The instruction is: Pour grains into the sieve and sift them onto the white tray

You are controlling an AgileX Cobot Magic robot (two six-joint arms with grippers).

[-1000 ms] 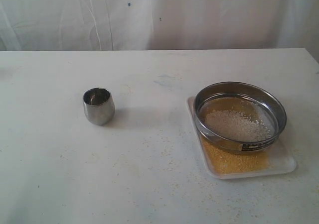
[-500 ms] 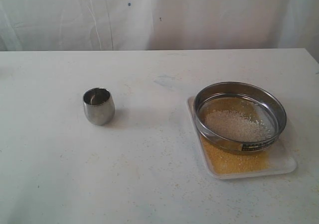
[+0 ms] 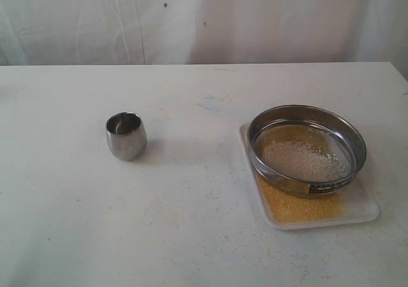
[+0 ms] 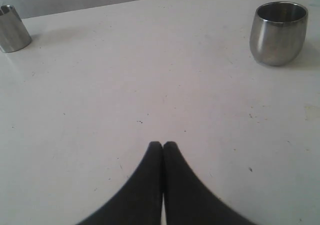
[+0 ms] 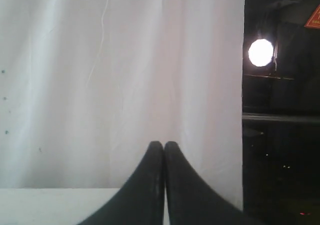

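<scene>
**Operator:** How far along does it look?

**Observer:** Nearly done, by my reading. On your surface point(image 3: 191, 223) the white tray point(image 3: 360, 201) carries the sieve point(image 3: 280, 178). A bed of fine yellow grains point(image 3: 296, 207) lies on the tray under and in front of the mesh. Only paler coarse bits point(image 3: 299, 161) are left in the sieve, so the pouring and most of the sifting look finished. What remains for you is perhaps a last shake, or nothing at all.

**Operator:** And the end effectors?

**Observer:** Both are pinched closed with nothing between the tips. Your left end effector point(image 4: 163, 145) hangs low over bare surface. The rounded steel cup point(image 4: 278, 32) stands ahead of it and off to one side, well apart. Your right end effector point(image 5: 163, 145) faces the white curtain point(image 5: 100, 85), away from the work. Tray and sieve show in neither wrist view, so I judge them well apart from both.

**Operator:** Counts?

**Observer:** One surface, one tray, one sieve. Two cups — the rounded one, and a straighter steel cup point(image 4: 12, 28) farther ahead of the left end effector, to its other side. Two end effectors. The grains are too many to count, and loose specks dot the surface round the tray.
</scene>
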